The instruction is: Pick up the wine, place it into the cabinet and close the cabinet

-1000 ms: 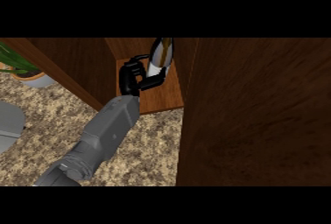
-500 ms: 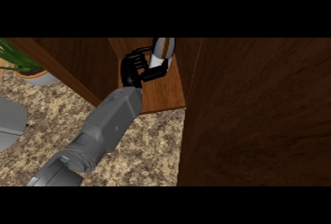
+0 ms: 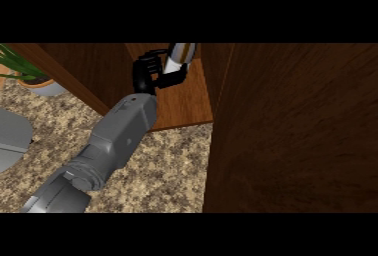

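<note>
The cabinet [image 3: 184,107] fills most of the head view: dark wooden walls at left and right, with a lighter wooden shelf floor between them, reaching out over the counter [image 3: 159,170]. Its door [image 3: 295,130] stands open, a broad dark panel taking up the whole right side of the view, edge-on toward the opening.

The carry looks nearly done. The left arm reaches up from the lower left into the opening, and the left hand [image 3: 148,72] is curled round the wine [image 3: 179,56], holding it tilted over the shelf floor, near the back. Whether the bottle's base already rests on the wood or hangs just above it I cannot tell, since the hand covers its lower part (only the pale body and a gold band show above the fingers). So the pick-up is done and the placing appears to be in its last stage; letting go, drawing the arm out and swinging the door shut are all not yet done. The arm lies across the shelf's front edge, so it will have to clear the opening before the door can move.

The right hand shows nowhere.

The counter is speckled brown and beige stone, running under the cabinet's front. At the far left edge sits a grey shape [image 3: 11,142], possibly a sink's rim or a tray. In the upper left corner stands a plant [image 3: 29,77], green leaves in a pale pot, just beside the cabinet's left wall.
</note>
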Controlling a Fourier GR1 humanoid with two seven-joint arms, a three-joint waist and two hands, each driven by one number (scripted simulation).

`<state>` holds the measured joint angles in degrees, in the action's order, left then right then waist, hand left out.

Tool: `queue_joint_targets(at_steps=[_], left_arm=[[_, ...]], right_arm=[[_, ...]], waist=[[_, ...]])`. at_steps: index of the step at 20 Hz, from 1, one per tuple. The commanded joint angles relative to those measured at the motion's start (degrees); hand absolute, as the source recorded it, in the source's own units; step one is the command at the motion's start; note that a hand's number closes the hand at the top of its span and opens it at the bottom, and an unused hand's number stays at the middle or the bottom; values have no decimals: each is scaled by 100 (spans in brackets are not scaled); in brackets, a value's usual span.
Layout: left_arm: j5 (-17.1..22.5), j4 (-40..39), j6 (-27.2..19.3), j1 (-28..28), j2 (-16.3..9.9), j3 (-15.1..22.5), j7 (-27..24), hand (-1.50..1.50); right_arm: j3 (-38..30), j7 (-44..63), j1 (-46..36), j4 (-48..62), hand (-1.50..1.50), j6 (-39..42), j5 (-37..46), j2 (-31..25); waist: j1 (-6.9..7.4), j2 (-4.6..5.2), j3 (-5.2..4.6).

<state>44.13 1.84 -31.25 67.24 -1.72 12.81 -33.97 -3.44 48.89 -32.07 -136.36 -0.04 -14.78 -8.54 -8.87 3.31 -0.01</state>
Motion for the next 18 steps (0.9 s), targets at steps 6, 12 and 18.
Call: queue_joint_targets(at_steps=[6, 12, 18], left_arm=[[-603, -181, -1028, -65, -186, 564, -29, 150], [-732, -183, -1221, -221, -453, 678, 272, 150], [-996, -180, -909, -321, -599, 925, 479, -150]], right_arm=[[93, -5, 8, -177, -150, 10, -43, 49], [88, 52, -49, -142, -150, 30, -128, 37], [93, -11, -116, -85, -150, 46, -98, 37]], waist=[[-70, 37, -8], [-120, 79, -16], [-121, 102, -21]])
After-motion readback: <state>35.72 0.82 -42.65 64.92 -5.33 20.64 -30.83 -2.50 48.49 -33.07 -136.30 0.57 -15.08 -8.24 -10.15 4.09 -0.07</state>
